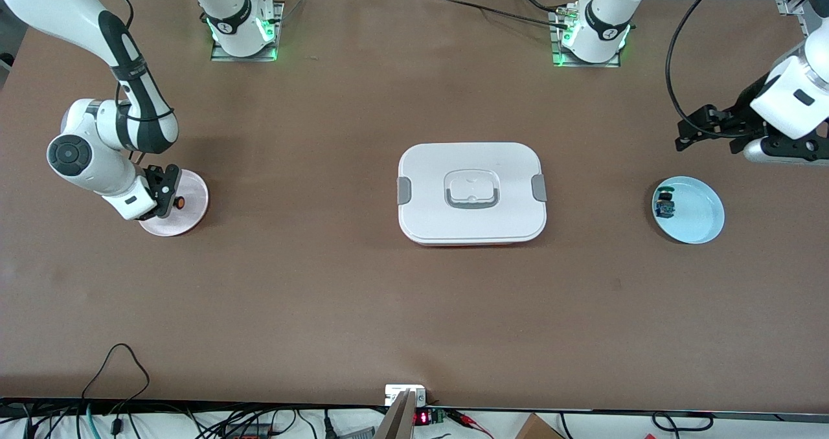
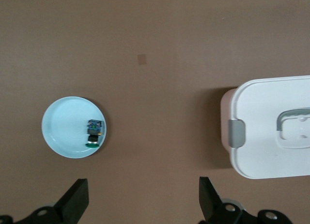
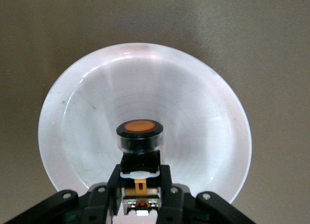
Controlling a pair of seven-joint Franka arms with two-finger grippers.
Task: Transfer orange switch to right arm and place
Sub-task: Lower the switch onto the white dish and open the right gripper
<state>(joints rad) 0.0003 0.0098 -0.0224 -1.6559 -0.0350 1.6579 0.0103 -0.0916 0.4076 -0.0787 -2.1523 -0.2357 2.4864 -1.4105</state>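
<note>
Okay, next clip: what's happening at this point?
The right gripper is shut on the tiny black push-button switch with the round orange cap, holding it over the round pink plate. The left gripper is moving, open, above the table by the light blue plate holding a green-capped switch. A closed white lidded box sits mid-table.

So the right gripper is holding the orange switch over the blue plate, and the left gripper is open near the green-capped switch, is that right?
Not quite: the plate is wrong. The right gripper holds the orange switch over the pink plate at the right arm's end of the table, as the right wrist view shows. The blue plate holds the green-capped switch, near the open left gripper.
</note>
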